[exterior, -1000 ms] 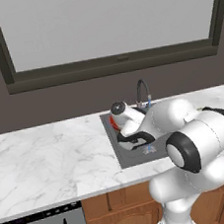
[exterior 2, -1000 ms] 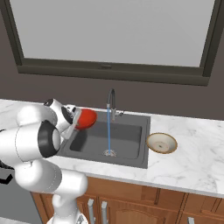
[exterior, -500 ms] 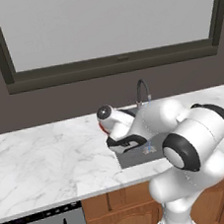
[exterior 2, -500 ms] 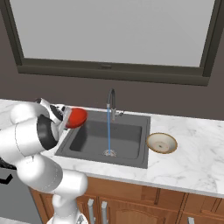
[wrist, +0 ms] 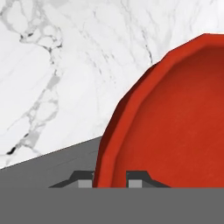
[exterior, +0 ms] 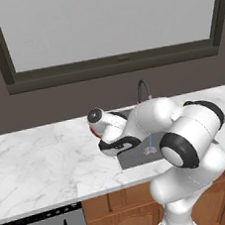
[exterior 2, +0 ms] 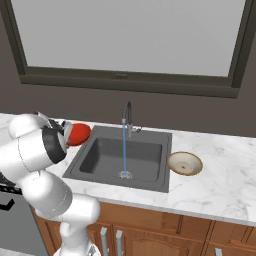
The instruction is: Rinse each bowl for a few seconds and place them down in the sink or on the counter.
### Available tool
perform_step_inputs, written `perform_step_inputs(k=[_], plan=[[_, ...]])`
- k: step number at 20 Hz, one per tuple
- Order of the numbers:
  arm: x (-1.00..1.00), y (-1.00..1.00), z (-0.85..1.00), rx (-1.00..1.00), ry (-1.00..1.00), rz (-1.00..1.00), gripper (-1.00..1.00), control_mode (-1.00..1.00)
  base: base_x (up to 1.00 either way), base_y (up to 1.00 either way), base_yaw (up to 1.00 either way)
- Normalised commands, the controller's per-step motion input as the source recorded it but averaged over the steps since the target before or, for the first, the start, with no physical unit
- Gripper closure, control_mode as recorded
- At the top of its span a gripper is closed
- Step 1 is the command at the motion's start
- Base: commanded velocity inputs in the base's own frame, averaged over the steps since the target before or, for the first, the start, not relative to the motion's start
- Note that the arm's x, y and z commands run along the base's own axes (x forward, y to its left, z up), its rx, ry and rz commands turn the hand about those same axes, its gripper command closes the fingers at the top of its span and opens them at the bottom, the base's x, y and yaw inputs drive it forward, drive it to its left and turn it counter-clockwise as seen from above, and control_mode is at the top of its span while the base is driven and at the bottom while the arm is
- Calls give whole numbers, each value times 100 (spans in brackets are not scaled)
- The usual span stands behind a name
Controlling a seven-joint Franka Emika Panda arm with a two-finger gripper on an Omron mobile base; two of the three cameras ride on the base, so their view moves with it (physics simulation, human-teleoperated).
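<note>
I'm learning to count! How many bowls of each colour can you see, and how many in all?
Red bowl: 1, held in the pincer at the left edge of the sink
Cream bowl: 1, on the counter right of the sink
Total: 2 bowls

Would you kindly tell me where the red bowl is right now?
The red bowl is held in the pincer, over the counter by the sink's left edge.
</note>
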Motion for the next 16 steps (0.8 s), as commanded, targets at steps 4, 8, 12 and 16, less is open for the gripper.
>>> perform_step_inputs(k=[4, 8, 12, 16], plan=[[0, 34, -8, -1, 1, 6, 100, -100, 0, 0, 0], [1, 32, -15, -2, 0, 7, 100, -100, 0, 0, 0], [2, 31, -14, 0, 0, 7, 100, -100, 0, 0, 0], [3, 29, -17, 0, 1, 6, 100, -100, 0, 0, 0]])
